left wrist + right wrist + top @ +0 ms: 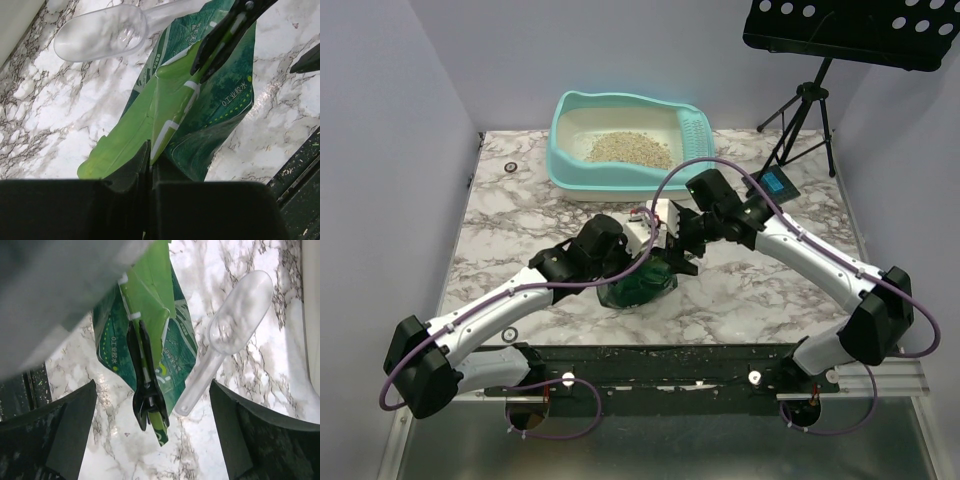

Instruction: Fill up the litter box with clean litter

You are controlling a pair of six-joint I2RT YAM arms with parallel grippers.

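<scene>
Left gripper (150, 161) is pinched tight, its two dark fingers (131, 172) closed with only a thin seam between them, and the pale green top fold of the litter pouch (215, 110) is caught in that seam. Over on the other side, the right gripper (151, 384) is spread wide, one finger (67, 427) far out on each flank, gripping nothing. It hangs right above the pouch.

A black clip (220, 40) is clamped along the pouch's folded edge, and in the right wrist view it sits squarely between those open fingers. Just beside the pouch lies a clear plastic scoop (235, 325), bowl up on the marble table (520, 230).

From above, both arms meet over the pouch at mid-table. The litter box (610, 182) stands at the far edge, apart from the pouch. There's a patch of tan granules (630, 148) on its cream floor and a slotted turquoise step built into its right end.
</scene>
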